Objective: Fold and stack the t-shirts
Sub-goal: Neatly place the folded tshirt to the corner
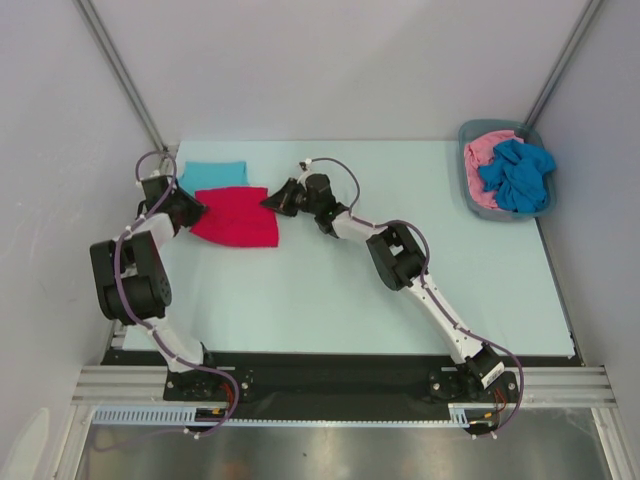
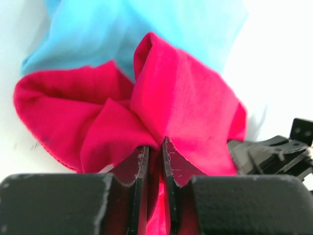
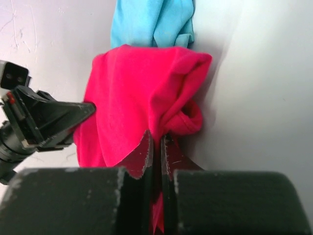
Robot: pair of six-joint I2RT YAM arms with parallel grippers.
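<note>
A bright red t-shirt (image 1: 237,217) lies folded at the table's back left, partly over a folded light teal t-shirt (image 1: 212,175). My left gripper (image 1: 196,211) is shut on the red shirt's left edge (image 2: 146,122). My right gripper (image 1: 270,201) is shut on its right edge (image 3: 146,98). The teal shirt shows behind the red one in the left wrist view (image 2: 127,29) and in the right wrist view (image 3: 151,22). A pink t-shirt (image 1: 482,160) and a deeper blue t-shirt (image 1: 516,175) lie crumpled in the bin.
A grey plastic bin (image 1: 467,133) stands at the back right corner. The pale table (image 1: 330,300) spreads between the arms. Slanted metal posts (image 1: 120,70) rise at the back corners.
</note>
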